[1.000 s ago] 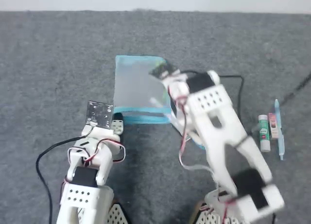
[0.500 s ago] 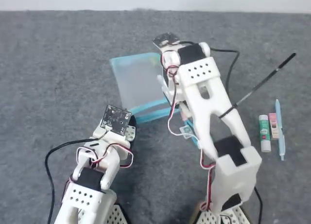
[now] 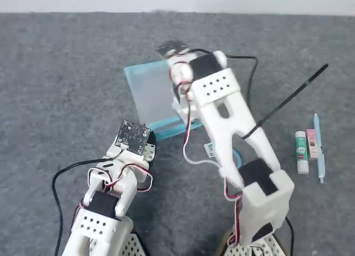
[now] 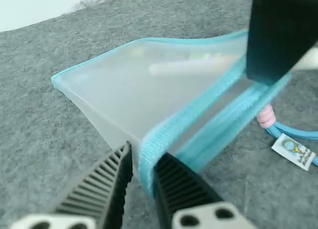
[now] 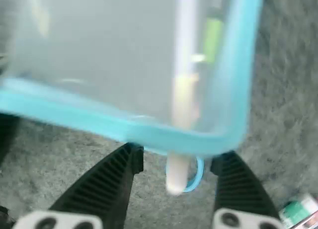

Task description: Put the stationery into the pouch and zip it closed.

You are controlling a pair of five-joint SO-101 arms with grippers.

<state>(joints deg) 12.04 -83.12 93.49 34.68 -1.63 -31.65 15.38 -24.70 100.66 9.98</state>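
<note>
A translucent pouch (image 3: pixel 148 95) with teal edging lies on the grey carpet. My left gripper (image 4: pixel 143 158) is shut on the pouch's teal zipper edge (image 4: pixel 149 164) at its near corner. My right gripper (image 5: pixel 176 159) hangs open over the pouch's (image 5: pixel 119 55) other near corner. A white pen (image 5: pixel 177 175) lies between its fingers, sticking out of the pouch mouth; its upper part shows through the plastic. A glue stick (image 3: pixel 301 151), a pink eraser (image 3: pixel 312 143) and a blue pen (image 3: pixel 318 147) lie together at the far right of the carpet.
The pouch's teal cord with a small white tag (image 3: pixel 211 149) trails on the carpet beside the right arm (image 3: pixel 222 106). A thin black cable (image 3: pixel 291 99) slants across the right side. Open carpet lies to the left of the pouch.
The right arm swung up and left over the pouch, which turned slightly. The left gripper moved a little right with the pouch's near corner and has since kept still.
</note>
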